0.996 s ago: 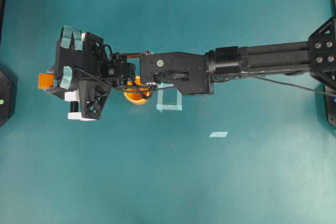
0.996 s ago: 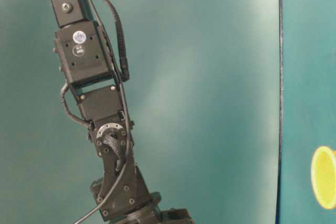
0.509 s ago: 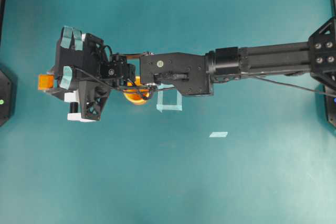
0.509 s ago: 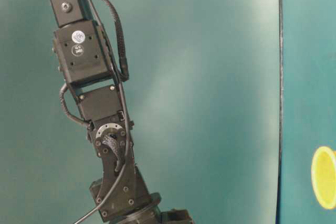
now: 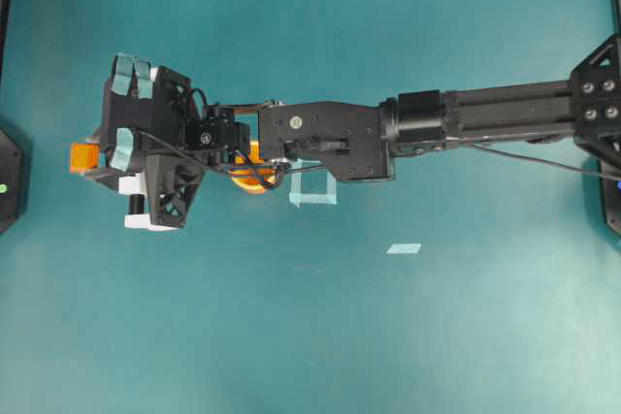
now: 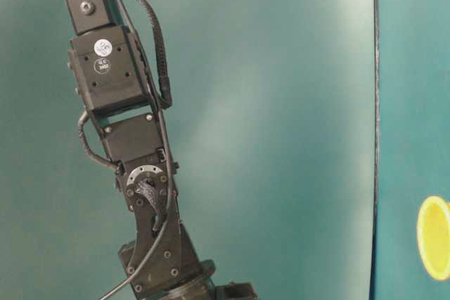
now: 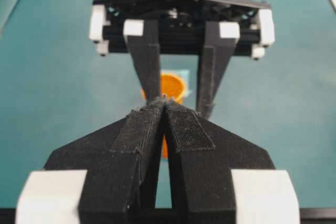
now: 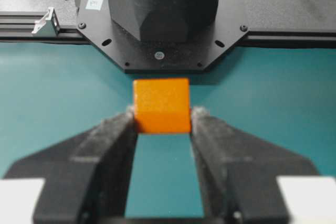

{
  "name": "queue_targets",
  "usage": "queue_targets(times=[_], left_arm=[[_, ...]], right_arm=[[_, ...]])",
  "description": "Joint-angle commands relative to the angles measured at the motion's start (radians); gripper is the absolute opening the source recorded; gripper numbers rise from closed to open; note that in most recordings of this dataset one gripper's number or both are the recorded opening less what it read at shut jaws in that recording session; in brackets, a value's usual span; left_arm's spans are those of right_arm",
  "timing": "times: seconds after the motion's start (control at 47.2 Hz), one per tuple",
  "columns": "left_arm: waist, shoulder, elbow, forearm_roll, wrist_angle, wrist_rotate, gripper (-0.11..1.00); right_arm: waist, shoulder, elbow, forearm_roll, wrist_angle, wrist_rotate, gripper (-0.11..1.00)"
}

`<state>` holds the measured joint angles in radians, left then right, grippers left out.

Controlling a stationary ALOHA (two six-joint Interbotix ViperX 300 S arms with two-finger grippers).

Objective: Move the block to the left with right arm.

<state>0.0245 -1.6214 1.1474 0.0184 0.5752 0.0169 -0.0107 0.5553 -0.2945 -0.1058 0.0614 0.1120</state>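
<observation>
Right now we see the right arm (image 5: 456, 118) stretched far across to the left side of the table (image 5: 388, 336), and its gripper (image 8: 163, 129) is closed on the block (image 8: 161, 105), fingertips pressing both side faces, block poking out past the tips. From overhead the block (image 5: 83, 156) sits at the far left end of the reach, close to the left arm's base; we judge that is why the arm is so extended, since the task wants the block carried left. Whether the block is resting on the table or held just above it, we cannot tell. Left gripper (image 7: 164, 109) is parked with its fingers pressed together, holding nothing, out of the way. Cup (image 5: 254, 174) is mostly hidden under the right arm's wrist, near the middle, apart from the block. Count: one block, one cup, two arms, two bits of pale tape (image 5: 312, 189) on the table. We judge the carry mostly done, release still to come.
</observation>
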Motion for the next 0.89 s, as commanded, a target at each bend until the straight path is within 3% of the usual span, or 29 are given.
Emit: queue_targets(times=[0.0,0.869], left_arm=[[0.003,0.006,-0.025,0.002,-0.006,0.002,0.0],[0.003,0.008,-0.023,0.003,-0.002,0.002,0.0]], right_arm=[[0.006,-0.025,-0.028,0.002,-0.014,0.003,0.4],[0.006,-0.025,-0.028,0.002,-0.008,0.003,0.4]])
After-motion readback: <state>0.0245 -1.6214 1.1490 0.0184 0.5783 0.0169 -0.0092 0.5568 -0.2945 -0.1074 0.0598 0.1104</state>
